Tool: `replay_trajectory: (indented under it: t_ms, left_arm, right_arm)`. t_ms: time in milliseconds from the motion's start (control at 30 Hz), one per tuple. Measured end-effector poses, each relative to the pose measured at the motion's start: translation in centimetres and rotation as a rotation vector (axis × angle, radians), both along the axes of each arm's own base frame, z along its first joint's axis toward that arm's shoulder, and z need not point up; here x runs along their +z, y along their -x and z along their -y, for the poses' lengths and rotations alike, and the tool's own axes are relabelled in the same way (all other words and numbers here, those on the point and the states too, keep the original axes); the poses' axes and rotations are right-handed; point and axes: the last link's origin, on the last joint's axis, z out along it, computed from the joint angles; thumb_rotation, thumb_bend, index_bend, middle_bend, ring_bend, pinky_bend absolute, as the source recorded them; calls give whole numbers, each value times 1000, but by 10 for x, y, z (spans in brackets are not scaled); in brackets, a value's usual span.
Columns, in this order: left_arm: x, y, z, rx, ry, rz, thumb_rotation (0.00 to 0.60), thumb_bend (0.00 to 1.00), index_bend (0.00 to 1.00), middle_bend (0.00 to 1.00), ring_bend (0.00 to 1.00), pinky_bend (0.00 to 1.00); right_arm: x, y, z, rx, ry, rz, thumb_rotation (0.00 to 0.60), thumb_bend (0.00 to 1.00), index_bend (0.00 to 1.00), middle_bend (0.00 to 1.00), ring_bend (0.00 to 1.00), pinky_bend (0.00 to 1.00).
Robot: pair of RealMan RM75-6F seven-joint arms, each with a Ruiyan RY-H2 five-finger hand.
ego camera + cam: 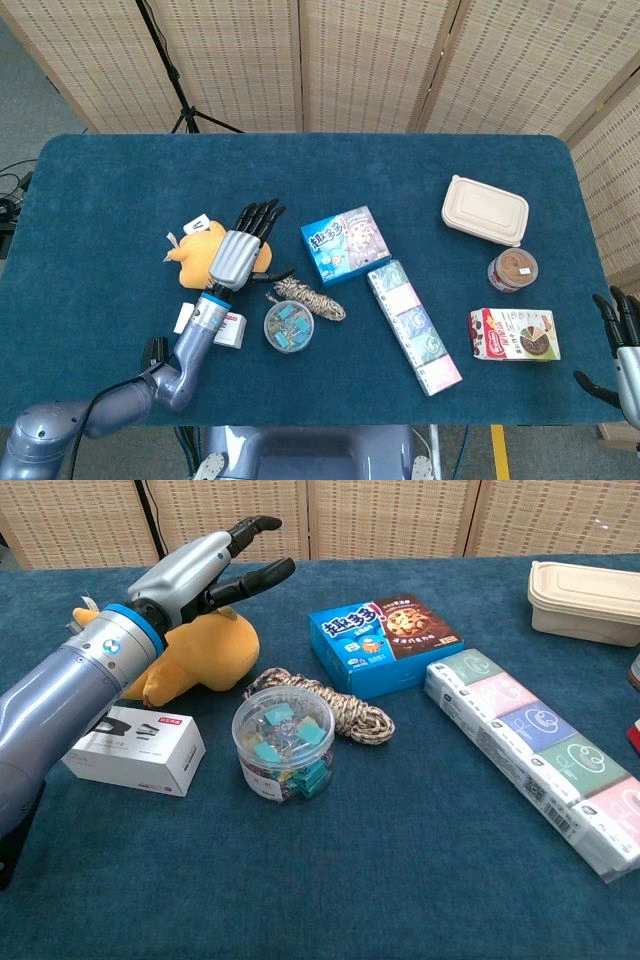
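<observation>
Left robot hand (205,568) hangs just above the yellow plush toy (200,655), fingers spread wide, holding nothing. Right robot hand (622,352) is open too, far from the toy.

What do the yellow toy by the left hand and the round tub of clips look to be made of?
Yellow toy: soft plush fabric, matte and fuzzy, with rounded stuffed shapes. Round tub: clear, glossy plastic, probably rigid; the coloured clips show through its wall and lid.

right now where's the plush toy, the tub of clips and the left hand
plush toy (197,249), head view, on its yellow body left of the hand
tub of clips (283,741), chest view, on its clear side wall
left hand (205,564), chest view, on the grey back of the hand
</observation>
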Motion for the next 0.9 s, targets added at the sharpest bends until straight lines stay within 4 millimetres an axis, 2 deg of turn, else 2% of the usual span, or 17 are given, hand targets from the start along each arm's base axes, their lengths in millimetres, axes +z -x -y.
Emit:
replay_trajectory:
  t_ms: [200, 433, 900]
  left_arm:
    - [-17, 13, -9, 54, 31, 6, 0, 0, 0, 0, 0, 0]
    - [-27, 24, -13, 107, 77, 12, 0, 0, 0, 0, 0, 0]
    - [-10, 64, -25, 189, 67, -28, 0, 0, 0, 0, 0, 0]
  right_arm:
    - [-2, -2, 0, 9, -7, 4, 600, 0, 0, 0, 0, 0]
    - [-3, -3, 0, 11, -13, 6, 600, 0, 0, 0, 0, 0]
    - [-5, -4, 0, 12, -20, 5, 600, 0, 0, 0, 0, 0]
